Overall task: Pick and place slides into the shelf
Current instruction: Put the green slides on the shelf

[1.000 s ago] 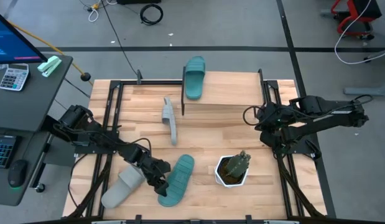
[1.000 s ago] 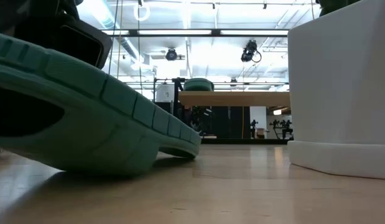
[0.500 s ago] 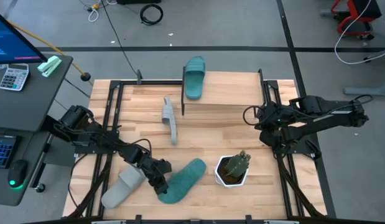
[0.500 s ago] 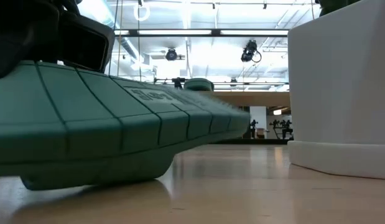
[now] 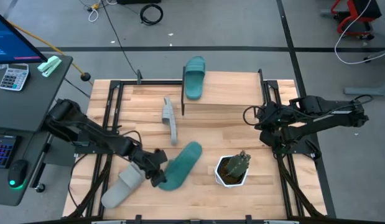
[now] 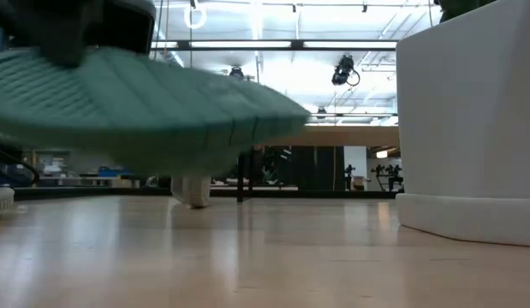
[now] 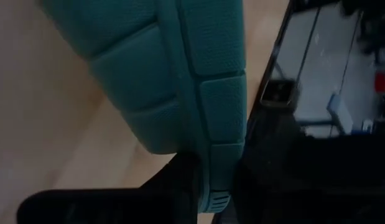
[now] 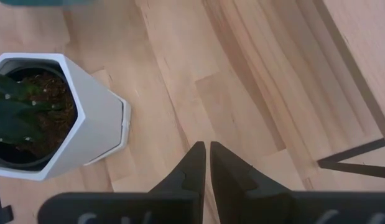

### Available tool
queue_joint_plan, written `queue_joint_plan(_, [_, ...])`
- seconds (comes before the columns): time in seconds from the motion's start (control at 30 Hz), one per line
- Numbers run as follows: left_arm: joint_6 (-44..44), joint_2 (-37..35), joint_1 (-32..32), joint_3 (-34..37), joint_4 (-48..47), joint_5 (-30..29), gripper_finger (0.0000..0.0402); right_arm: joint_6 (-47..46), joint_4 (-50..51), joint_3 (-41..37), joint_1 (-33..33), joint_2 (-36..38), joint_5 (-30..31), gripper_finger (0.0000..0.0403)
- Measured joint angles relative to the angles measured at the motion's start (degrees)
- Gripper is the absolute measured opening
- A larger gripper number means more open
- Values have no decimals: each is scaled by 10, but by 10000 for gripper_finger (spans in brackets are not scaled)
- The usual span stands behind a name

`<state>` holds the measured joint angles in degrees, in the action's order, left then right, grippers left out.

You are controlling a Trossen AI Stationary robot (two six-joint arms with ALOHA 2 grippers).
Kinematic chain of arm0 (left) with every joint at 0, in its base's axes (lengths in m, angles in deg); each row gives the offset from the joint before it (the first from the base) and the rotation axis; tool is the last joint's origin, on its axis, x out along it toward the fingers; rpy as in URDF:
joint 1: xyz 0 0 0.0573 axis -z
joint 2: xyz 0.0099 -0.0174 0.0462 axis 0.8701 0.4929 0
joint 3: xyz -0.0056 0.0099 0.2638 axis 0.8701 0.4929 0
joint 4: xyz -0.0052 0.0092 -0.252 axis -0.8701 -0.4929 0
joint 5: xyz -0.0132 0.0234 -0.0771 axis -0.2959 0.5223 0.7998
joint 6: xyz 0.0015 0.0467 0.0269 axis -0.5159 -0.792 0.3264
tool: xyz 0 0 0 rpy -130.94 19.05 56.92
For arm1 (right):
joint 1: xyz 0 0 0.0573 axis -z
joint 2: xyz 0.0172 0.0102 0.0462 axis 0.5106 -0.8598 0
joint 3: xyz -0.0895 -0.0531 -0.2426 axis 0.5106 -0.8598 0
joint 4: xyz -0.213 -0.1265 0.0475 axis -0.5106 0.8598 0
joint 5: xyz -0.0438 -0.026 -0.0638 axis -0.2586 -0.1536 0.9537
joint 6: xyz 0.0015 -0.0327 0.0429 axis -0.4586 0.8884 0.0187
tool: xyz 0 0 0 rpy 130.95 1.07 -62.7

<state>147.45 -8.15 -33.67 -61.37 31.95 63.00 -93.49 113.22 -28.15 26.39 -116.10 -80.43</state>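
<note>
The worktop (image 5: 204, 130) has the shelf (image 5: 223, 93) at the far edge, one teal slide (image 5: 194, 76) already up on its plank. A grey slide (image 5: 170, 119) stands on edge just in front, another grey slide (image 5: 122, 185) lies near the front corner. The left gripper (image 5: 156, 175) has its fingers pinched on the heel rim of the second teal slide (image 5: 180, 165), carried clear of the wood, probably so it swings over without dragging. The right gripper (image 8: 206, 163) waits by the plant pot (image 5: 232, 169), fingers closed on nothing.
</note>
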Motion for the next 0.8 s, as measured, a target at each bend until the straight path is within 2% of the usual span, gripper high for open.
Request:
queue_joint_plan(0.23, [-65,-113,0,0,-71,-137,63,0,0,0,0,0,0,30])
queue_joint_plan(0.43, [-174,-178,-6,0,-104,-270,62,11,-7,0,1,3,1,30])
queue_joint_plan(0.63, [-367,-195,-42,0,-59,-387,61,35,-43,0,1,8,33,30])
queue_joint_plan(0.8, [-591,-194,-80,0,59,-430,61,65,-87,0,1,12,67,30])
